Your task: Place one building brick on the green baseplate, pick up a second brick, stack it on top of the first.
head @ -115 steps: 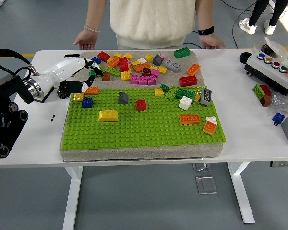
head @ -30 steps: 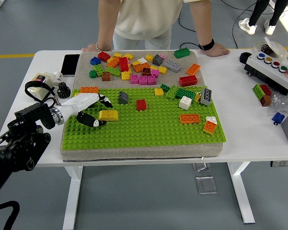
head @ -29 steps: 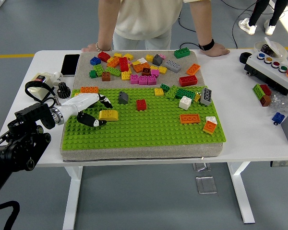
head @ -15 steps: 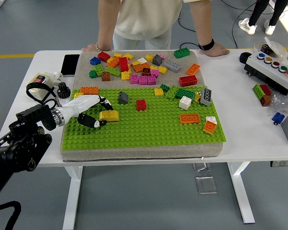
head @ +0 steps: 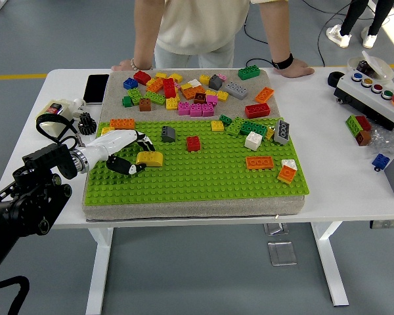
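- Left robot hand (head: 126,152) came in from the pic's left edge, low over the green baseplate (head: 197,172); white fingers (head: 121,138) half curled, thumb and forefinger either side of the yellow curved brick (head: 149,158), touching its left end. Grip looked partial; brick sat flat on the plate, not lifted.
- Right robot hand: not in view.
- On the baseplate near the hand: 1 grey brick (head: 168,134), 1 red brick (head: 193,143), 1 orange flat brick (head: 122,123) at the far-left edge.
- Further right on the plate: 1 orange brick (head: 259,162), 1 white brick (head: 253,140), 1 grey-black brick (head: 282,132), 1 orange-and-white piece (head: 287,172), a green cluster (head: 248,127).
- Behind the plate, on the grey mat (head: 111,96): loose pile of mixed bricks (head: 184,95), too many overlapping for a sure count.
- Worktop (head: 341,164): phone (head: 96,88) far left, button box (head: 373,95) far right.
- Person at the far side, both hands (head: 299,67) resting on the worktop edge.
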